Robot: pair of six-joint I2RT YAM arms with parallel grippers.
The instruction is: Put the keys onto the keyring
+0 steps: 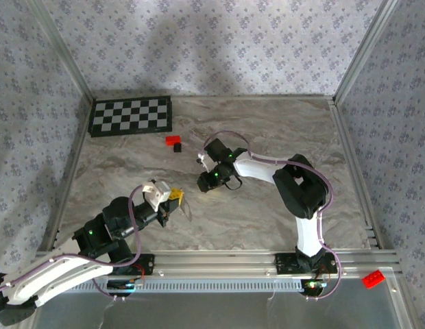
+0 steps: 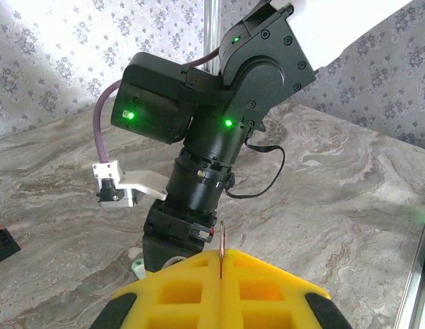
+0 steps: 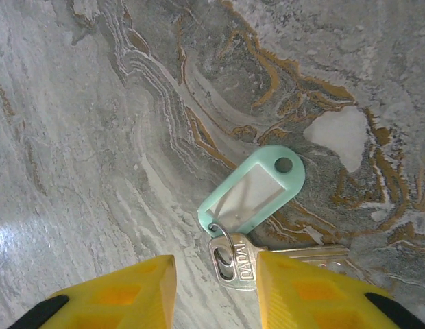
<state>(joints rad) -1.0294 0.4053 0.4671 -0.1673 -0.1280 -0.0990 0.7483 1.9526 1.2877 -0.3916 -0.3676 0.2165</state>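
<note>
Right gripper (image 3: 216, 274): yellow fingers are standing apart, straddling the head of the key (image 3: 234, 264). Whether either pad is touching the metal cannot be told.

Key: silver, lying flat on the marbled tabletop (image 3: 96, 137). Its long axis is running roughly left to right in the right wrist view. The head is sitting between the fingers and the blade is pointing right, partly hidden by the finger on that side.

Small split ring (image 3: 221, 238): joining the key head to a mint-green tag (image 3: 257, 188). The tag is slanting up and to the right, hole at its far end.

Left gripper (image 2: 221, 267): fingers are pressing together on the keyring (image 2: 222, 236), a thin loop seen edge-on and standing upright.

Room: bare tabletop is lying open around key and tag. The red-and-black block (image 1: 174, 142) and checkerboard (image 1: 130, 115) are sitting toward the far edge, well apart.
</note>
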